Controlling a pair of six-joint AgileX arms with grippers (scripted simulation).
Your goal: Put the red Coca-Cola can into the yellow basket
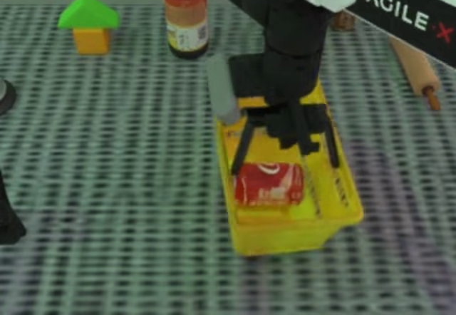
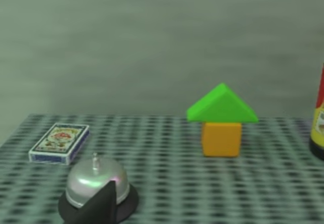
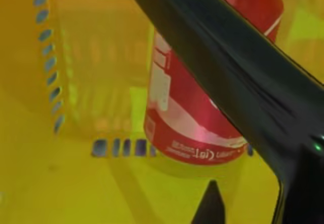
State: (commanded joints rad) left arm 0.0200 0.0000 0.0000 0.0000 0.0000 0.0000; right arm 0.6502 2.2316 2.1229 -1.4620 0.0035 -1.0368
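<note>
Left gripper [image 1: 8,226] parked at table's left edge, by a silver bell [image 2: 96,186]; jaw state impossible to tell. Right gripper [image 1: 274,159] down inside yellow basket [image 1: 335,219], above its floor. Red Coca-Cola can [image 1: 269,184] just past the fingertips, lying on its side, already within basket walls. One dark finger [image 3: 238,77] across the can in right wrist view. Jaws wide open, not gripping. Placement nearly done; only withdrawal left.

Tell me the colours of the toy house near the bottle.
Green roof on an orange block: the toy house shows best in the left wrist view.
</note>
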